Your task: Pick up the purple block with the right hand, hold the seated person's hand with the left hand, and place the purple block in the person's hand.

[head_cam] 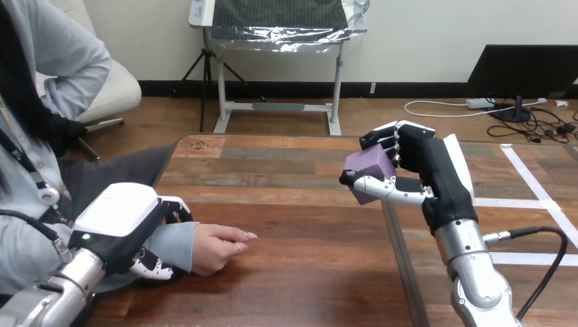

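Right hand of mine [436, 178] is closed on the purple block [368, 169], at the right of the middle of the frame. The block is tilted, with one corner pointing down, and it is lifted off the table [300, 204]. My fingers [386, 142] are curled over its top side, and my thumb [376, 184] presses across its lower front, so the block is clamped between them. The palm faces to the left of the frame, and the forearm rises from the lower right corner.

Well apart from the block, in the lower left part of the frame, the person's hand [219, 248] rests on the wood. It is loosely closed, with its knuckles turned toward the right side of the frame. The palm is not open upward.

At the lower left my left hand [119, 211] is closing around the person's wrist [176, 244], which is covered by a grey-blue sleeve. The white back of my hand lies over the wrist. One finger curves over the top of the sleeve and another part comes from under it, so this hand is about to grip the wrist.

On the right part of the table, lines of white tape [538, 197] cross the wood, behind my right hand.
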Available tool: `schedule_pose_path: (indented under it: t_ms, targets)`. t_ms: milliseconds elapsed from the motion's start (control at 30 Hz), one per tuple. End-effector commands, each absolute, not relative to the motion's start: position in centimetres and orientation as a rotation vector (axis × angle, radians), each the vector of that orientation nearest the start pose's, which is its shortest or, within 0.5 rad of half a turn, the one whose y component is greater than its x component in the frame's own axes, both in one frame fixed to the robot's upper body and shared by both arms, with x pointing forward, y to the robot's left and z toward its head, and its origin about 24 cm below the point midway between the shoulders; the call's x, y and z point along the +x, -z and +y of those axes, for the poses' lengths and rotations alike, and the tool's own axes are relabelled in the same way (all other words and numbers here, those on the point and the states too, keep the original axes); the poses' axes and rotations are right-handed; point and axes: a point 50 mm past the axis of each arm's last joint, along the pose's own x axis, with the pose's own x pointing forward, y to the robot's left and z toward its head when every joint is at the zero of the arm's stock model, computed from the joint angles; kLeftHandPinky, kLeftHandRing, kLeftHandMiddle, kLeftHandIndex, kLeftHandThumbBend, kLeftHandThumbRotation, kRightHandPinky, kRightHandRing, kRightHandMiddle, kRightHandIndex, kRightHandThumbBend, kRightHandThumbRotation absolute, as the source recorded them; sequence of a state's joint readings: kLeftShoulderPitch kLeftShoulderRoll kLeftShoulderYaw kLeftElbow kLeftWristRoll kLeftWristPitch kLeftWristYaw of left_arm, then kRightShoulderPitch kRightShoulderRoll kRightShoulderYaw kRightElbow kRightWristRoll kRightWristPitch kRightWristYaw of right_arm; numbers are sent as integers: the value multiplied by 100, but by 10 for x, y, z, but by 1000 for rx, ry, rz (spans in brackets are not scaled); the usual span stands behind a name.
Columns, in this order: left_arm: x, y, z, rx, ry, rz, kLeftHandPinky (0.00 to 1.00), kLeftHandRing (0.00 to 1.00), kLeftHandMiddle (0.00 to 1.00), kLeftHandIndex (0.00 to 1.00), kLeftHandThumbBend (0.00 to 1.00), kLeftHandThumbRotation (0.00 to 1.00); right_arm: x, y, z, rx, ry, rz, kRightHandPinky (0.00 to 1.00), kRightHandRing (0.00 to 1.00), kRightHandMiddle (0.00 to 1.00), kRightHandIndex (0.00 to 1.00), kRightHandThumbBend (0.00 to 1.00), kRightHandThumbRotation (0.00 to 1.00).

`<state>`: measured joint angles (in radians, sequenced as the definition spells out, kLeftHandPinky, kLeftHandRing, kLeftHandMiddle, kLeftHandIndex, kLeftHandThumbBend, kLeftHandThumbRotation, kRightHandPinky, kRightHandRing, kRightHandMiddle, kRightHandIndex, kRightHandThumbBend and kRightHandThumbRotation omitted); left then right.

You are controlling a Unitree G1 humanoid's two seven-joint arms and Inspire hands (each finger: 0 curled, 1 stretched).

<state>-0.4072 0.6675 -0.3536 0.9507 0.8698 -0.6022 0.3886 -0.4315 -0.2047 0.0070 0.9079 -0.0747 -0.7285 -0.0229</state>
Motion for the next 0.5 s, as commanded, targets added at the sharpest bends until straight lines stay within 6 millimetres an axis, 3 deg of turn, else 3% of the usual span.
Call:
schedule_pose_path:
  t_ms: [0,467]
  targets:
    - [287,-9,270,1508,379,-85,47,50,55,58,99,1,322,-56,-174,-233,-73,-356,33,39,46,50,76,0]
    - [288,-8,267,1478,371,-79,37,39,44,47,91,0,320,-55,-174,-231,-77,-349,34,40,47,50,75,0]
